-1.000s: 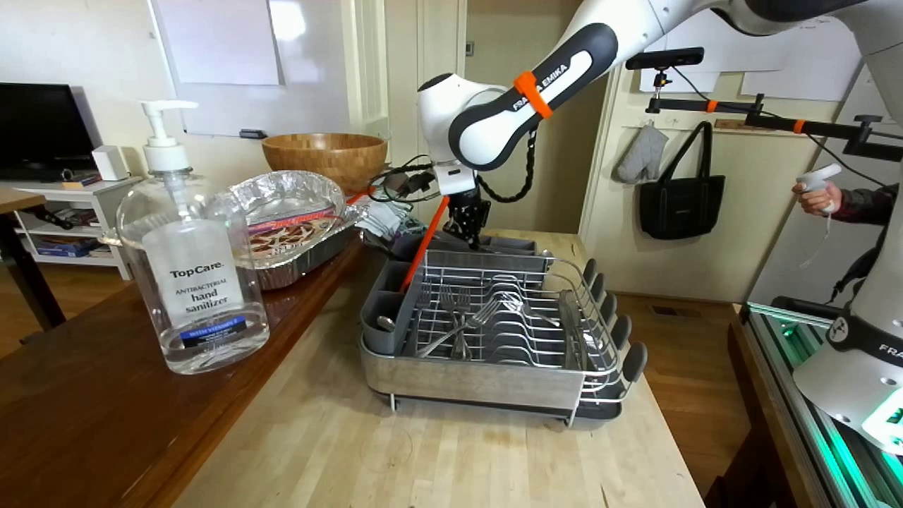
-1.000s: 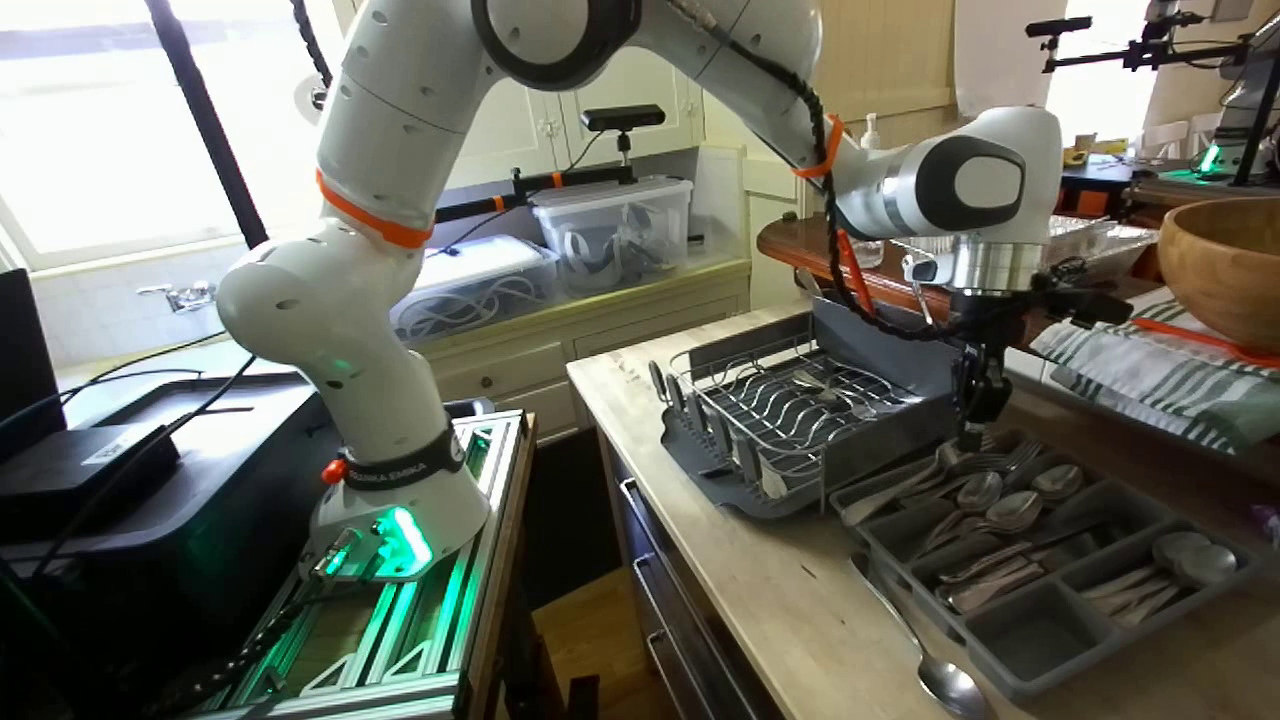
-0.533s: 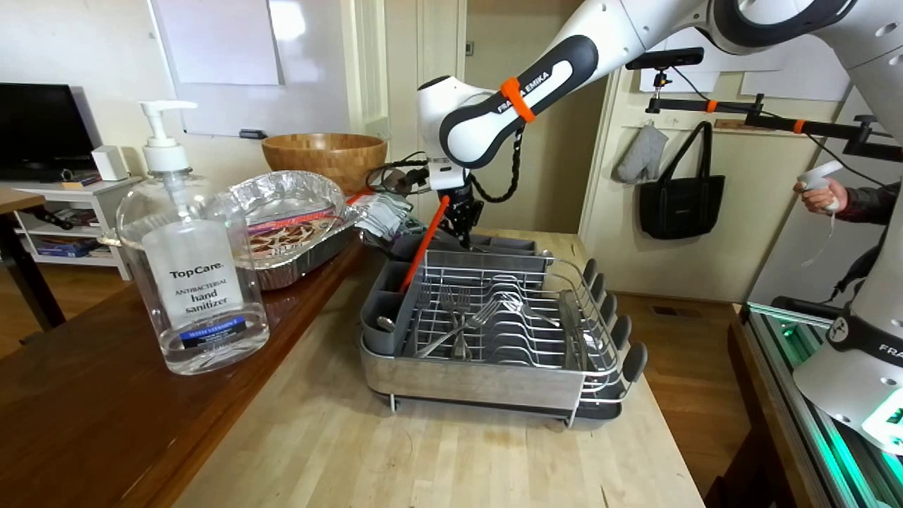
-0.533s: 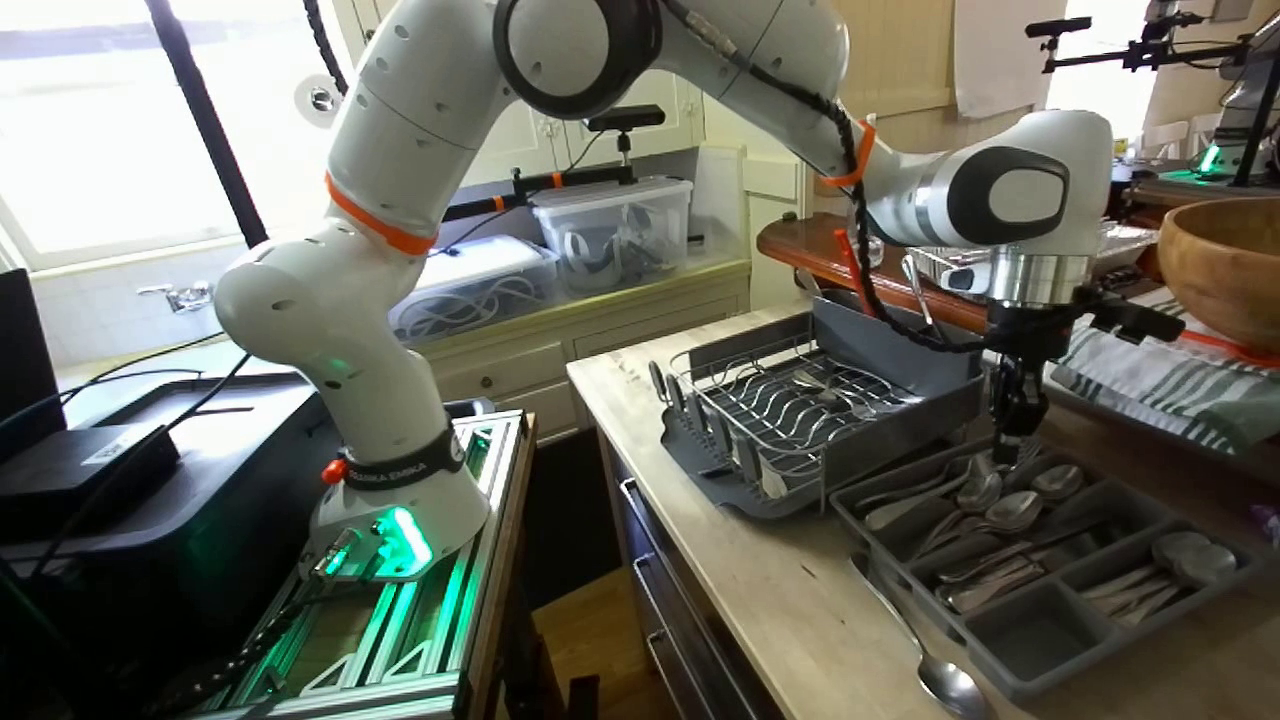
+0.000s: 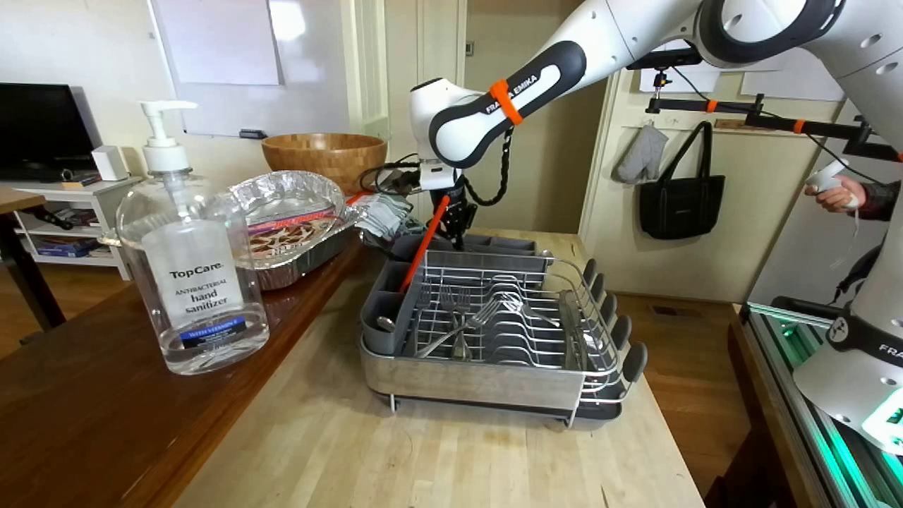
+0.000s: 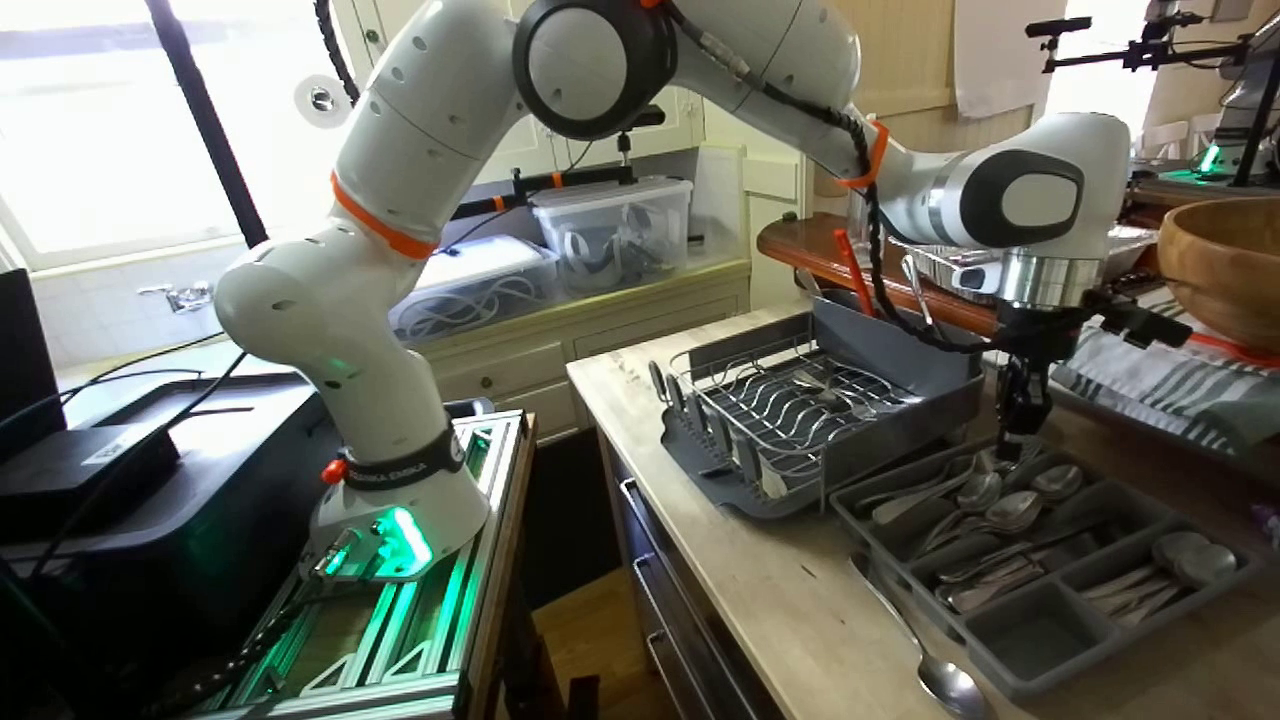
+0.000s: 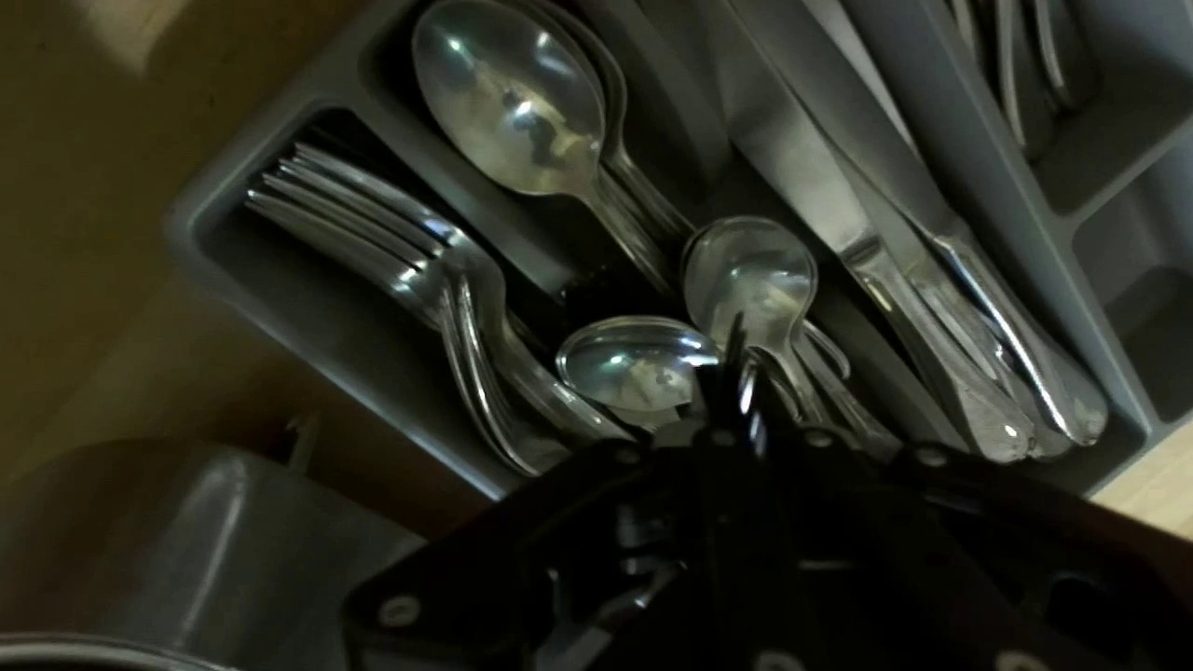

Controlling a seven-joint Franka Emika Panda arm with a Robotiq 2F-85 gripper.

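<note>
- The pale wooden surface (image 5: 451, 466) spans the foreground in an exterior view and carries the things below.
- The white arm (image 6: 430, 130) arches high over the scene, its wrist pointing down.
- The dish rack (image 5: 480, 381) stands on the surface, with loose cutlery (image 5: 568, 321) on its wires and a red handle (image 5: 423, 247) leaning out of its side caddy.
- The grey cutlery tray (image 6: 1035, 632) sits on the surface just beside the rack, divided into compartments.
- The wooden bowl (image 6: 1225, 265) stands near a striped towel (image 6: 1150, 375).
- The black tool (image 6: 1013, 455) points down into the tray, clenched; whether a thin utensil is pinched between its tips, I cannot tell.
- The long spoon (image 6: 950, 687) lies on the surface along the tray's edge.
- The knives (image 7: 1011, 321) fill a compartment right of the tips in the wrist view.
- The forks (image 7: 466, 270) lie in the compartment on the left there, tines toward the upper left.
- The larger spoons (image 7: 508, 102) lie between forks and knives.
- The smaller spoons (image 7: 638, 359) lie right by the tips; contact is unclear.
</note>
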